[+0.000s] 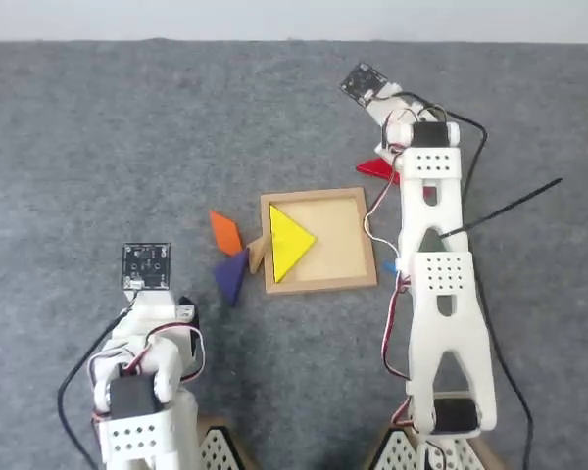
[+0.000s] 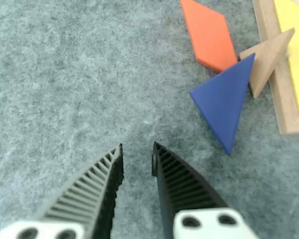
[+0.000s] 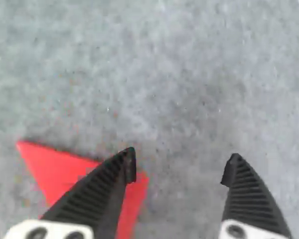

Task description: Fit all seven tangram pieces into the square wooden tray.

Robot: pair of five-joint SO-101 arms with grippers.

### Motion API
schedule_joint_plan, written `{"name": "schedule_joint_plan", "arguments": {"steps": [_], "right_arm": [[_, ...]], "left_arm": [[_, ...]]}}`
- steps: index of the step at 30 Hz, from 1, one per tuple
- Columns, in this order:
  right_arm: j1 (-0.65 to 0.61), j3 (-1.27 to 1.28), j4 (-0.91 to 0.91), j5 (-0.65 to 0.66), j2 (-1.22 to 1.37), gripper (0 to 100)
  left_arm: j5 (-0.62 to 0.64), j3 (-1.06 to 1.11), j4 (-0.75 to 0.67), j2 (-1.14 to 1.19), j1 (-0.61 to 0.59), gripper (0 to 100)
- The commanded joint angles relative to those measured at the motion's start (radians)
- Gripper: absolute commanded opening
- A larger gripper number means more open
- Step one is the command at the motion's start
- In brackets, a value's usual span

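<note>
A square wooden tray [image 1: 338, 235] lies near the middle of a grey felt-covered surface [image 1: 98, 127]. One large yellow triangle [image 1: 289, 242] is laid flat inside it, against the side facing the surface's left edge. The rest of the tray floor is bare.

Just outside that side, a plain wooden triangle [image 2: 266, 59] is propped tilted on the rim. A blue triangle [image 2: 224, 99] appears to touch it, and an orange parallelogram [image 2: 208, 32] lies just beside them. These pieces are judged to be waiting within the left arm's reach.

The left claw [image 2: 137, 149] is held over bare felt near them, narrowed to a slit and empty. The right claw [image 3: 182, 157] is spread wide and empty, toward the surface's far edge. One of its fingers is over a red triangle [image 3: 55, 167], apparently lined up for a grasp. Most of the task is judged undone.
</note>
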Motion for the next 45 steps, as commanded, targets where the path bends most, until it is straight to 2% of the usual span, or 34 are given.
{"name": "schedule_joint_plan", "arguments": {"steps": [1, 7, 14, 18, 21, 24, 26, 33, 37, 45], "right_arm": [[-0.004, -0.028, -0.025, 0.009, 0.015, 26.7], [-0.008, -0.031, 0.024, 0.023, 0.051, 26.3], [0.074, -0.031, 0.331, 0.267, 0.025, 26.3], [0.153, -0.031, 0.427, 0.292, -0.021, 26.2], [0.202, -0.031, 0.510, 0.278, -0.065, 21.9], [0.251, -0.029, 0.509, 0.155, -0.101, 13.2], [0.282, -0.023, 0.510, 0.078, -0.124, 13.9], [0.349, -0.017, 0.516, -0.071, -0.206, 15.5], [0.374, 0.166, 0.516, -0.101, -0.348, 15.5], [0.305, 0.911, 0.504, -0.101, -0.878, 15.6]], "left_arm": [[-0.002, -0.013, 0.003, -0.020, -0.006, 9], [-0.002, -0.013, 0.003, -0.020, -0.006, 9], [-0.002, -0.013, 0.003, -0.020, -0.006, 9], [-0.002, -0.013, 0.003, -0.020, -0.006, 9], [-0.002, -0.013, 0.003, -0.020, -0.006, 9], [-0.002, -0.013, 0.003, -0.020, -0.006, 9], [-0.002, -0.013, 0.003, -0.020, -0.006, 9], [-0.002, -0.013, 0.003, -0.020, -0.006, 9], [-0.002, -0.013, 0.003, -0.020, -0.006, 9], [-0.002, -0.013, 0.003, -0.020, -0.006, 9]]}}
